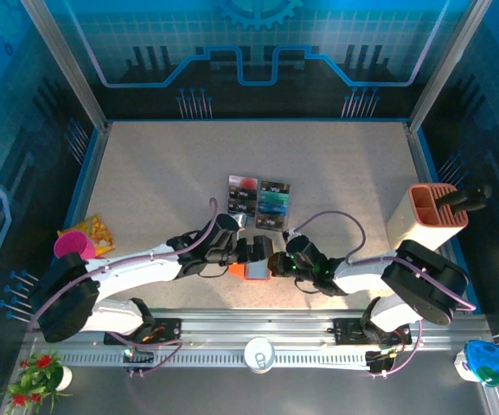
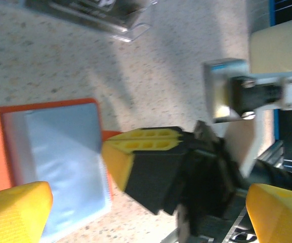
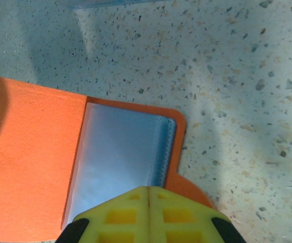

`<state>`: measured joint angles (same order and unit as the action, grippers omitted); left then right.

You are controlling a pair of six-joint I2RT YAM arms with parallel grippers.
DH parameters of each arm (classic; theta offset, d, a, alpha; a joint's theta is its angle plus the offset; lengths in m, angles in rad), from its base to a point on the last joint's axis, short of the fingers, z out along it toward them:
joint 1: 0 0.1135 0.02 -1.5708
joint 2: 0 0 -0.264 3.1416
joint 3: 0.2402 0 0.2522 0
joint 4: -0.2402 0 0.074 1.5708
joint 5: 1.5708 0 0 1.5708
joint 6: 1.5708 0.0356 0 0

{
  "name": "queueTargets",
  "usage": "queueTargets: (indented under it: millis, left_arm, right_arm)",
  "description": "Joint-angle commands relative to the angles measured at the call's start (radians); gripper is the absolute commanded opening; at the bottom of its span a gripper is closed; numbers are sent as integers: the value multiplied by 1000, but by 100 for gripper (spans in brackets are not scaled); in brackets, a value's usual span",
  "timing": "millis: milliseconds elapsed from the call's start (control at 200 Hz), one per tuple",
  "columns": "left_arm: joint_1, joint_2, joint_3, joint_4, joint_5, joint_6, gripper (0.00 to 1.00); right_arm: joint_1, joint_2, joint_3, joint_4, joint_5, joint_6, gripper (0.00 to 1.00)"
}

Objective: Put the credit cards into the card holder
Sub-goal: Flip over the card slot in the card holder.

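The card holder (image 1: 251,270) lies open on the table, orange-red outside with grey-blue pockets (image 3: 120,157) facing up. My right gripper (image 3: 149,195) is shut, its yellow tips pressed together over the holder's near edge beside the snap tab (image 3: 191,190). My left gripper (image 2: 146,202) stands wide open just left of it, one finger (image 2: 14,210) over the holder (image 2: 59,162), with the right gripper's tip (image 2: 140,142) between its fingers. The credit cards (image 1: 259,203) sit in a clear tray beyond both grippers. I see no card in either gripper.
A tall beige-and-orange box (image 1: 431,216) stands at the right. A pink cup (image 1: 74,245) and a yellow packet lie at the left edge. The clear tray's corner (image 2: 130,33) is just past the holder. A white cup (image 1: 259,353) sits on the front rail.
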<state>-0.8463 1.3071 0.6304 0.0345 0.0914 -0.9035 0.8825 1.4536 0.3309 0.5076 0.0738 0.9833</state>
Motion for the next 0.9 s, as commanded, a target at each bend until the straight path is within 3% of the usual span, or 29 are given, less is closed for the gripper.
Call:
queueTargets:
  millis: [0,410,891]
  left_arm:
    - [16,-9,-38,-5,-22,14,99]
    - [20,11,-94,-47,-107,157,99]
    - [6,26,-115,-61,-160,223,99]
  right_arm:
    - [-7,14,-22,27,11,16,5]
    - [-7,-26,-5,-8,10,7,4]
    - [-33,-68,86,-125,-2,-53,4]
